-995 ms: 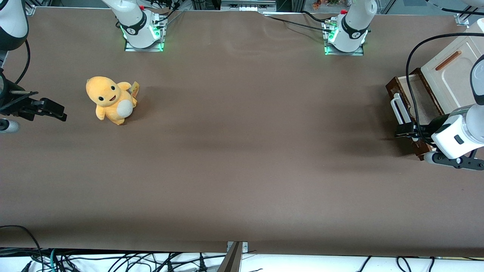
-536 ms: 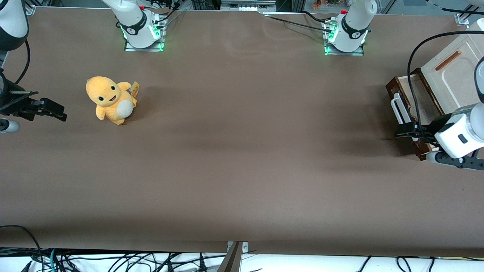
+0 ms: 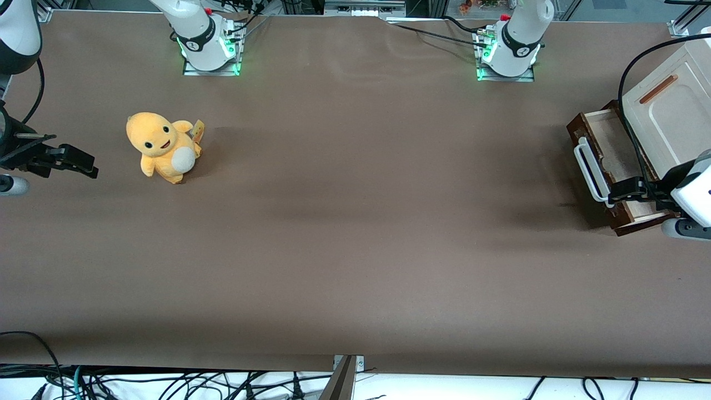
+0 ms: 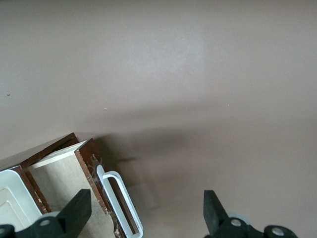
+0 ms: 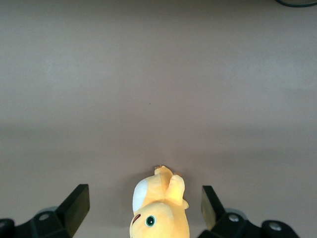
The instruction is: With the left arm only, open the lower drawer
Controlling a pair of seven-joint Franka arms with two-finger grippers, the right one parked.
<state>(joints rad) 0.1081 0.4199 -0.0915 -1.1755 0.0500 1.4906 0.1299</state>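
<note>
Lower drawer [image 3: 602,139] is being shown pulled out of its cabinet at the mid-height edge of the front view, toward the working arm's end of the worktop [image 3: 355,233], with its pale plywood inside laid open. Its white bar handle [image 3: 587,169], covered by the pincer [image 3: 619,195] a second ago, is now being left fully exposed. The pincer is being drawn back by the left arm [image 3: 694,191] and is being held above the drawer's nearer end. In the wrist view its fingers are being kept spread wide with nothing between them, and the handle is being seen free below.

The release is being read as a sign that the pull is done. The task is being judged as good as finished, with only the arm's retreat left.

Nothing is being seen lying in the visible part of the drawer; the portion under the pincer is being hidden. The cream panel [image 3: 666,111] above it is being kept closed. An orange plush toy [image 3: 161,147] is being left untouched in the upper part of the frame, toward the parked arm's end.
</note>
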